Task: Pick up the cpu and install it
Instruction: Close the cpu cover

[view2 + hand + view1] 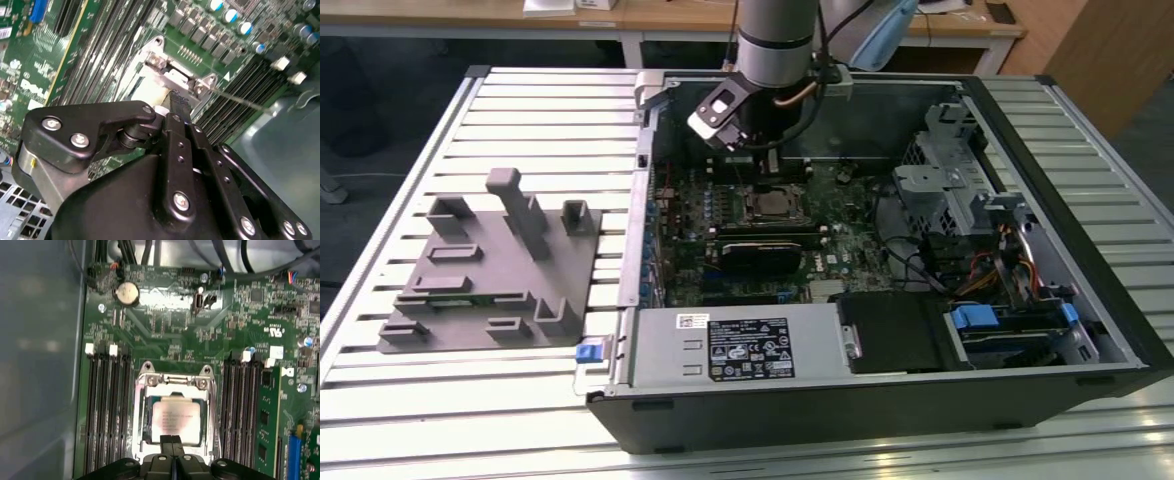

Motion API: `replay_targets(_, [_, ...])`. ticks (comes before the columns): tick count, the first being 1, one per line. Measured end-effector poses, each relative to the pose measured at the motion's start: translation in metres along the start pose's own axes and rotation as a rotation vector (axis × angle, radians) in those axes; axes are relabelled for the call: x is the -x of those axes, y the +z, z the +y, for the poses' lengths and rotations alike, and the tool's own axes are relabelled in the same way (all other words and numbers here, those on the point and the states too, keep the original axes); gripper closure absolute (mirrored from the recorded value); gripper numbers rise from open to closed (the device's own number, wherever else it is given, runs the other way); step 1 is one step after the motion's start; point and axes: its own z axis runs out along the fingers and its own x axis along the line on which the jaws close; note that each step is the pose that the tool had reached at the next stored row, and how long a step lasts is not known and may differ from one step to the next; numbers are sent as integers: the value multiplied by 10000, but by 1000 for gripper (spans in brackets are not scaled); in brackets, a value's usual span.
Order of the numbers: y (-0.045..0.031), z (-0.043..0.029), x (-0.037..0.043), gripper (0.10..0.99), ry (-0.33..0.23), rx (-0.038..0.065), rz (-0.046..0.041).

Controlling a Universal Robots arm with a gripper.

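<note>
Gleaming cpu [175, 416], pale square (printed top)

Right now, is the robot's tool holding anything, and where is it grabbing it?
Nothing looks held. The tool has its fingers closed together with nothing between them, tips by one edge of the cpu, which lies flat in the socket.

cpu [175, 421] top: pale, smooth metal

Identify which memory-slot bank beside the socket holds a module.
The bank farther from the grey case wall: a green module stands in it; the other bank is empty.
</note>
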Motion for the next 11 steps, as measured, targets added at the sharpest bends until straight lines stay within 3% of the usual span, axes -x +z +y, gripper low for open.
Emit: replay_targets(11, [96,-51,-3,980,0,0,0])
